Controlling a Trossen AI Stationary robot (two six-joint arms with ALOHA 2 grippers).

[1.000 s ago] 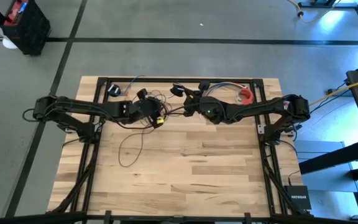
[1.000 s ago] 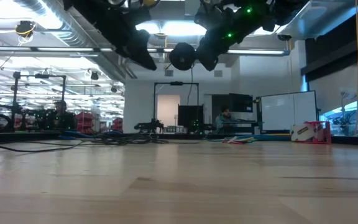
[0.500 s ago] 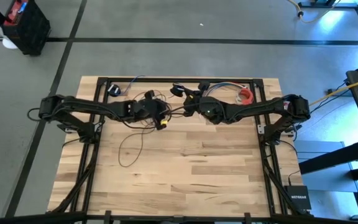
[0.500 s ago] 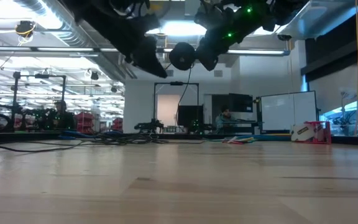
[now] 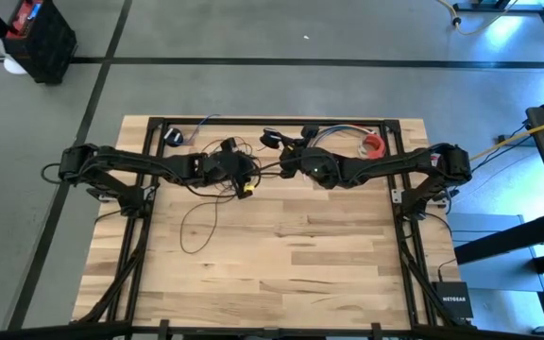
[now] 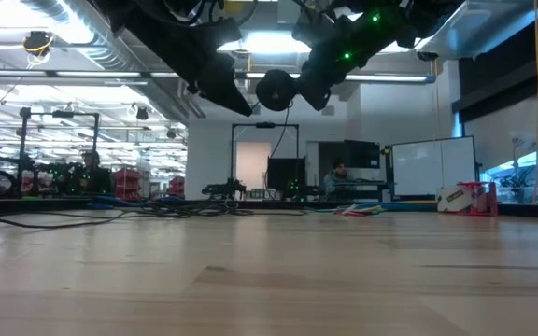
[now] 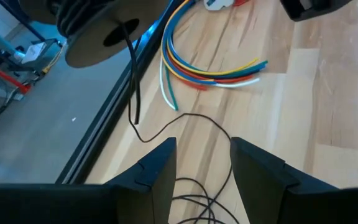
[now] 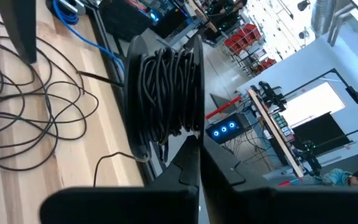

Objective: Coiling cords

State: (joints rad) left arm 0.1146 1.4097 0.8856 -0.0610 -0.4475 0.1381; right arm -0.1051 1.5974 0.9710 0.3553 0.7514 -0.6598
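The cords are one thin dark wire that lies in loose loops on the table (image 5: 201, 217) (image 8: 23, 106) and is partly wound on a small black round puck (image 8: 166, 87) (image 6: 276, 91). My right gripper (image 5: 286, 162) (image 8: 196, 140) is shut on the puck, high above the table's far middle. A strand (image 6: 281, 140) hangs from the puck to the table. Just left of the puck, my left gripper (image 5: 246, 187) (image 7: 202, 146) stands open in the air. It touches nothing, and wire loops (image 7: 197, 124) lie on the table below it. My right gripper pinches the puck by the rim of one side disc (image 8: 197, 124) between its two shut fingers. The fingers come nearly level from the table's right side. The puck is lifted clear of the table, its axis about level, with wire wound around its core and one strand hanging slack.
A short bundle of multicoloured wires (image 7: 210, 68) (image 5: 343, 132) and a red-and-white item (image 5: 374, 144) lie at the table's far right. Small black items (image 5: 173, 137) (image 5: 270, 139) sit along the far edge. The near half of the wooden table (image 5: 281, 274) is bare.
My left gripper has gone a little toward the table's right and near edges and down, rolling slightly, then kept still. It stays open. A strand now shows hanging from the puck to the table. My right gripper has kept still.
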